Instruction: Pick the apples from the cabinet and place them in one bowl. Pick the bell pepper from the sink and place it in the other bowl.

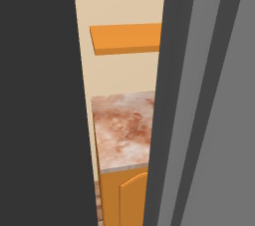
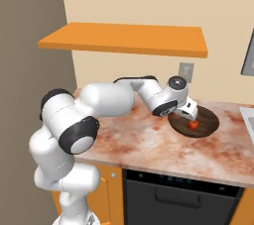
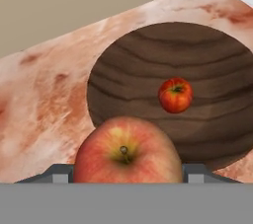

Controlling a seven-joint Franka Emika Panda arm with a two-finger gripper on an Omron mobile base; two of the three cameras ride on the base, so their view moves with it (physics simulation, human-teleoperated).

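The nearest item in the hand view is a red apple point(image 3: 127, 151) with a yellowish patch around its stem, seated between the two finger tips of the gripper point(image 2: 192, 115); the jaws stand partly apart and closed on this fruit. Below and beyond it lies a dark wooden bowl point(image 3: 148, 60), shallow and round, with a second apple point(image 3: 175, 94) resting inside it near the centre. In the right base view the bowl point(image 2: 208, 120) sits on the marbled reddish counter point(image 2: 144, 142), toward its right, with the gripper directly over its left part (the held apple is hidden by the hand there). The cabinet point(image 2: 124, 39) hangs on the wall above the counter, well apart from the gripper. A dark dishwasher front point(image 2: 178, 196) sits below the counter edge.
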